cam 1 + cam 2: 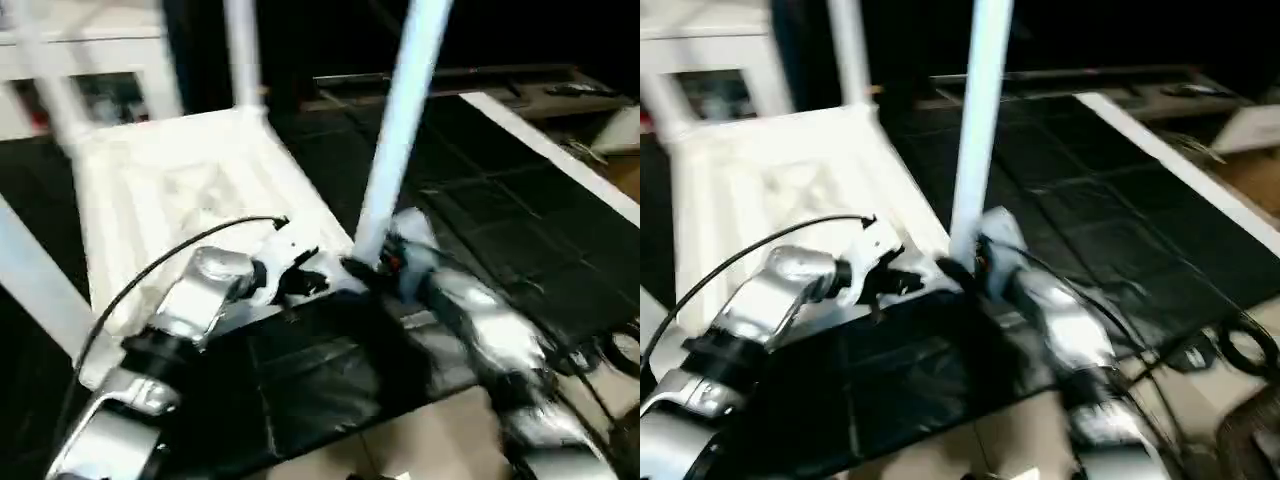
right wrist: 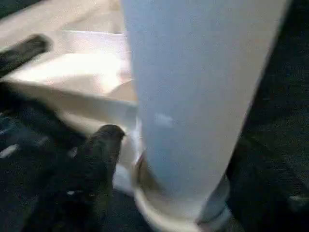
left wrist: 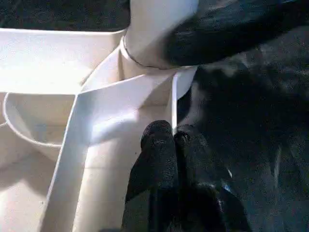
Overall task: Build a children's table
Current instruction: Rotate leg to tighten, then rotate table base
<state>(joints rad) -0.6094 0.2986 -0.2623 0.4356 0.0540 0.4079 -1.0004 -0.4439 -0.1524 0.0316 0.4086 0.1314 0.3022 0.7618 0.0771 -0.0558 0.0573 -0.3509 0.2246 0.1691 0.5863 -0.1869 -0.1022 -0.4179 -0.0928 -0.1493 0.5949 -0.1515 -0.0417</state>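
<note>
While no writing shows, right gripper [image 1: 372, 262] flanks leg [image 1: 400, 120] — upright in tabletop [image 1: 170, 200].

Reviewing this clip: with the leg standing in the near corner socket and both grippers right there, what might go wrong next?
The leg leans in its socket and may not be fully seated; if the right gripper lets go, it might tip. The left gripper pinches only a thin rib of the table top, so the top might shift.
</note>
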